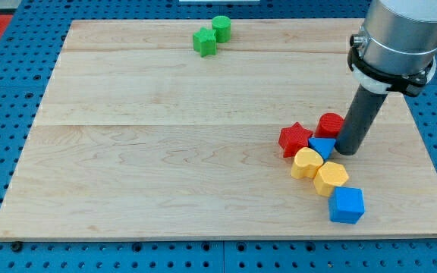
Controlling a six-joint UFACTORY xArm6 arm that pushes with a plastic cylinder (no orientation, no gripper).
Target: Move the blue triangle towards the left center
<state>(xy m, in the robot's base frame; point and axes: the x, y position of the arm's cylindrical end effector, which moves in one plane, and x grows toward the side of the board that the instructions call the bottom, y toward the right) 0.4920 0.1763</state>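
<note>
The rod runs up out of the view's top right, where its pale grey collar and the rest of the arm are cut off by the edge, so only the dark lower length shows in full. My tip [347,149] is down on the tabletop [165,174] at the view's right, touching or all but touching the right side of the blue triangle [323,146]; the rod's dark base hides the exact line where they meet. There is no hand on this arm, only the rod, so nothing is apart, together or clamped.

The blue triangle lies in the right half of the tabletop, a little below the middle height, far from the left centre. It is packed into a cluster: the red cylinder [329,124] sits just above it and is partly covered on its right by the rod, the red star [294,139] is just to its left, and a yellow block [306,163] with a rounded outline presses against its lower left. A second yellow block [331,178], its shape hard to make out, lies just below the triangle, and a blue cube [347,205] sits below that, nearest the view's bottom.

Well apart, near the view's top, a green star-like block [204,42] touches a green cylinder [221,28]
</note>
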